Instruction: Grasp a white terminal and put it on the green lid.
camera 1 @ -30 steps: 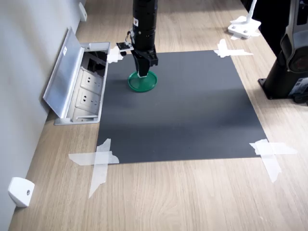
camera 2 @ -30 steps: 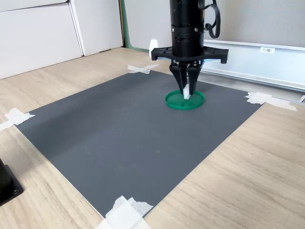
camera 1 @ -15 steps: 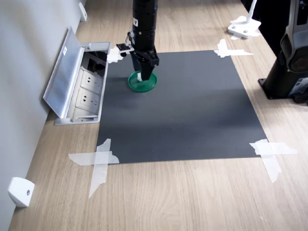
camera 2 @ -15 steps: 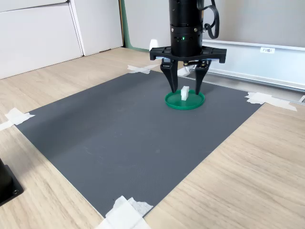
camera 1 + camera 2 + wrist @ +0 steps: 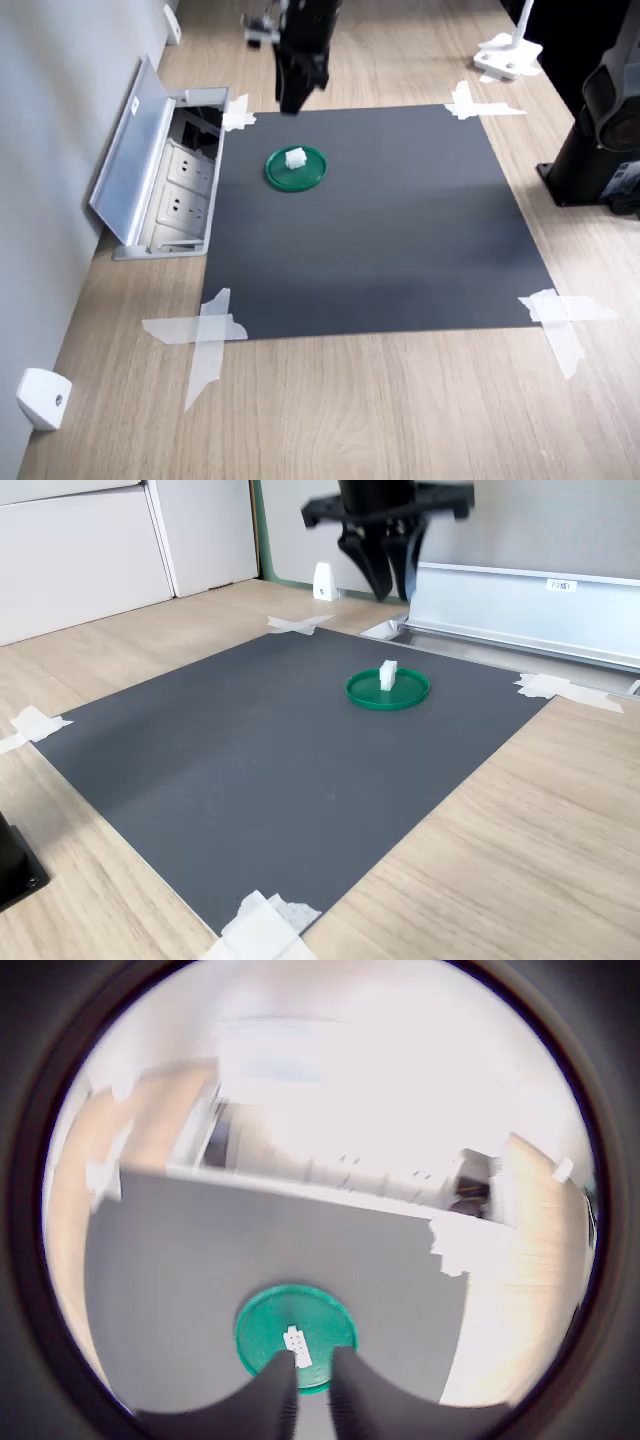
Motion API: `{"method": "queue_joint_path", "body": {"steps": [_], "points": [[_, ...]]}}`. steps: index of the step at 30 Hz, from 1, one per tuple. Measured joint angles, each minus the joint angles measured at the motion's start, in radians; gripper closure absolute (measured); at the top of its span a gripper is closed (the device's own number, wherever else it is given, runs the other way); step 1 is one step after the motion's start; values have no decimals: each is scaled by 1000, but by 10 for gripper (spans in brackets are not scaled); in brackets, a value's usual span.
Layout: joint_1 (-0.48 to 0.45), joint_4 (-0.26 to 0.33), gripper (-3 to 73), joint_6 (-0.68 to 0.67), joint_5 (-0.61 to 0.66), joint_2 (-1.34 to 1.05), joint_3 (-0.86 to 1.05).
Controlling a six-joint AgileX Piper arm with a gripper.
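Covering part of the wooden bench (image 5: pixel 400 400), a dark grey rectangular mat (image 5: pixel 380 230) lies taped at its corners. Near the mat's corner closest to the open metal socket box (image 5: pixel 165 185) rests the flat round dark-green plastic lid (image 5: pixel 296 168). Above it hangs the black gripper (image 5: pixel 388 575), fingers about half open and holding nothing. On the lid's middle stands the tiny white blocky terminal (image 5: pixel 388 675).

Light: I see even, soft light in both exterior views | Blur: gripper (image 5: pixel 298 90) smeared by motion above the green lid (image 5: pixel 296 168) | Wrist view: blown-out white glare beyond the lid, black round vignette, bent edges | Shadows: faint band across the dark mat (image 5: pixel 270 770).
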Motion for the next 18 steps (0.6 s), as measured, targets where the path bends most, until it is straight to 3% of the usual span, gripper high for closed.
{"method": "queue_joint_path", "body": {"steps": [3, 7, 18], "points": [[37, -8, 689, 126, -77, -116, 71], [76, -29, 700, 221, -162, -279, 185], [79, -27, 702, 254, -532, -763, 689]]}}
